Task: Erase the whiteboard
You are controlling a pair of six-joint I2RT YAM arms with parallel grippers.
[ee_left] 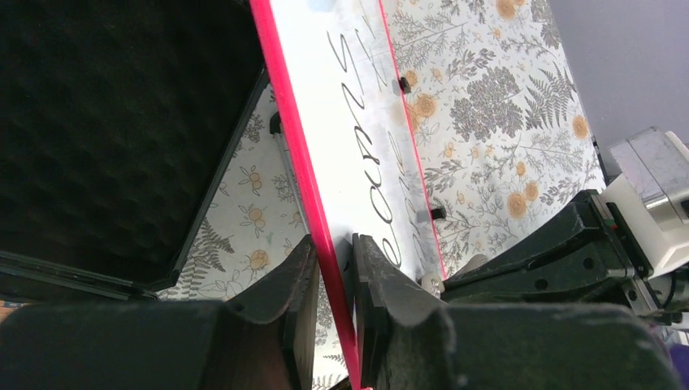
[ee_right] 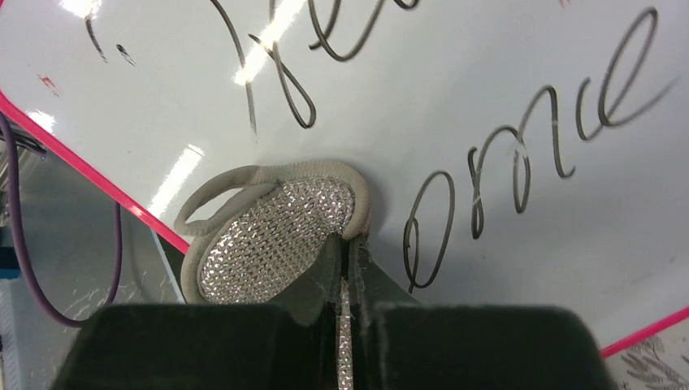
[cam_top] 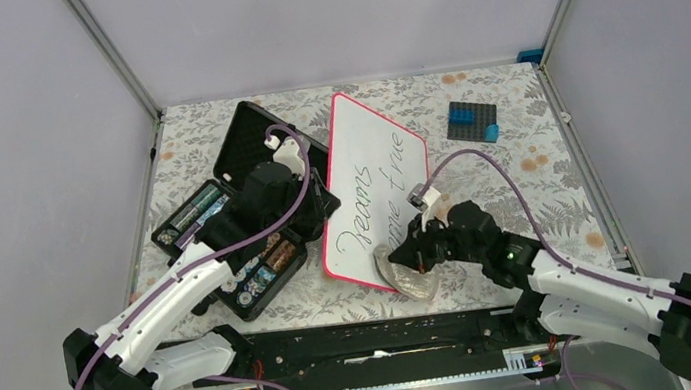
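Note:
The whiteboard is tilted, its left long edge lifted against the black case, and it bears black handwriting. My left gripper is shut on that red rim. In the left wrist view the rim runs between the two fingers. My right gripper is shut on a round silver mesh pad at the board's near end. In the right wrist view the pad is pinched at its edge by my right gripper and lies against the whiteboard, just below the writing.
An open black foam-lined case holding batteries lies left of the board, under my left arm. A blue block on a black plate sits at the back right. Grey enclosure walls stand on three sides.

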